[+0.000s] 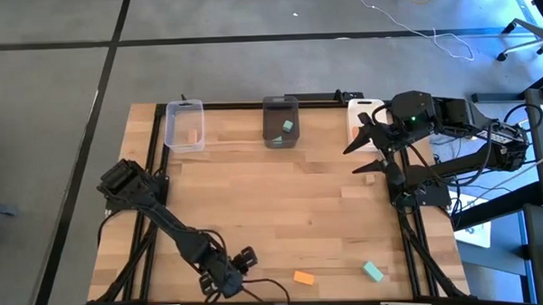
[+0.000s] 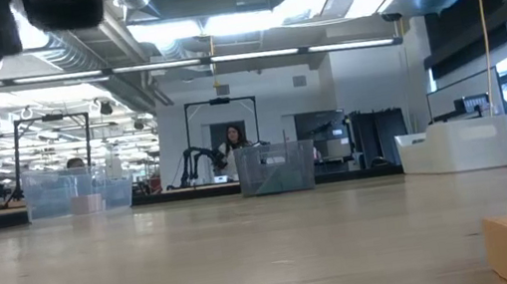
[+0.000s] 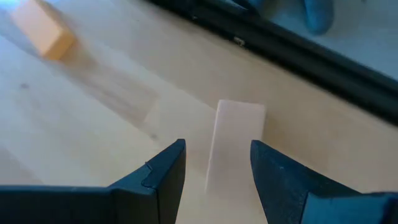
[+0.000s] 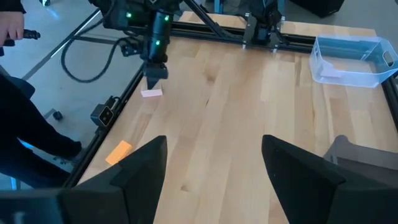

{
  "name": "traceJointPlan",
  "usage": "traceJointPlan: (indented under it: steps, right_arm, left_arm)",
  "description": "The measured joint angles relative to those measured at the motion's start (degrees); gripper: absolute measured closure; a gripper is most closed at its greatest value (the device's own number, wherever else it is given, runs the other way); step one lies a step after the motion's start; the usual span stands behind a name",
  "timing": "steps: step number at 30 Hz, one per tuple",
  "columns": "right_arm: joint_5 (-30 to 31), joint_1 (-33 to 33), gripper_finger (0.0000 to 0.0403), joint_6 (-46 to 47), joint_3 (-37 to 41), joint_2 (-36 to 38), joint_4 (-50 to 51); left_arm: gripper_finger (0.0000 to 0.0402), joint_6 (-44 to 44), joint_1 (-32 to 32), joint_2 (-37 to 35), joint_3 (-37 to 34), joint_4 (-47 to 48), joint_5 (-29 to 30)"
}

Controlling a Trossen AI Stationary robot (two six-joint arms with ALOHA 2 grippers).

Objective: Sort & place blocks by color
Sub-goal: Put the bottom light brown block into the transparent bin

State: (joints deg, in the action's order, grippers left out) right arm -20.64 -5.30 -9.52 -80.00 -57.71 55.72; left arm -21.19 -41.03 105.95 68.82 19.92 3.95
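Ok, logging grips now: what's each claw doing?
Left claw: open, straddling a tan block on the table.
Right claw: open, empty.

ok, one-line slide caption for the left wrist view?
Left hand, fingers open, straddles a pale tan block on the table; an orange block lies farther off.

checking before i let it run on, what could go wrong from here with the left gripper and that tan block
1. The left gripper is open over the tan block, which lies close to the table's black edge rail; a skewed close could push it against the rail.
2. The orange block lies near; a wide swing might knock it.
3. The right gripper waits open by the white bin, so paths to the bins could cross.
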Motion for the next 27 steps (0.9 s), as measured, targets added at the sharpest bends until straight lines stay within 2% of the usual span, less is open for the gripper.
traceJointPlan:
  steps: [6,20,27]
  right_arm:
    - [0.02,0.0,0.014,-0.02,-0.01,-0.02,0.0]
    - [0.01,0.0,0.014,-0.22,-0.01,0.0,0.2]
    - [0.02,0.0,0.014,-0.22,-0.01,-0.02,0.26]
  left_arm:
    - [0.0231,-0.07,0.17,1.49,0.1,-0.43,-2.05]
    - [0.0231,0.2,0.29,1.03,0.47,0.6,-0.62]
    - [0.0231,5.93,-0.16,0.92,4.13,4.38,-0.42]
